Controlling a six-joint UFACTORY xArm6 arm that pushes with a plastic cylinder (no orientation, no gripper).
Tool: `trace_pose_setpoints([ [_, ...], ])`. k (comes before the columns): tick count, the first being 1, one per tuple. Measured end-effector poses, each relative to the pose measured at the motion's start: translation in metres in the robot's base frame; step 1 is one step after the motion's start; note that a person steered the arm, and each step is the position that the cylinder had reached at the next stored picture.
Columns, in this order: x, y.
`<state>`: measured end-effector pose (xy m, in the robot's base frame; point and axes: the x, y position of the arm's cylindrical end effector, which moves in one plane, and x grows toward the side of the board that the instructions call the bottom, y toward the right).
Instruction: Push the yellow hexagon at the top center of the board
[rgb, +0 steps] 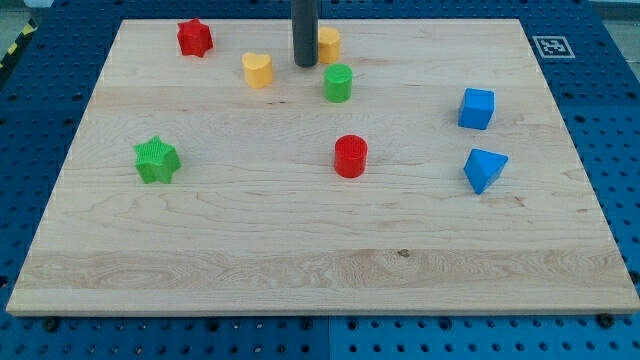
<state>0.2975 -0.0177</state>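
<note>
The yellow hexagon (329, 43) lies near the view's top centre of the wooden board (300, 260), partly hidden behind my dark rod. My tip (305, 64) rests on the board at the hexagon's left edge, touching or nearly touching it. A yellow heart-shaped block (258, 70) lies just left of the tip. A green cylinder (338, 83) lies just below and right of the tip.
A red star (194, 38) is at the top left. A green star (156, 160) is at the left. A red cylinder (351, 157) is at the centre. A blue cube (477, 108) and a blue wedge-like block (484, 169) are at the right.
</note>
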Motion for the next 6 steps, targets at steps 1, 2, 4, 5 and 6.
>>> trace_pose_setpoints([
  [1, 0.002, 0.024],
  [2, -0.037, 0.036],
  [4, -0.047, 0.037],
  [5, -0.047, 0.037],
  [6, -0.042, 0.037],
])
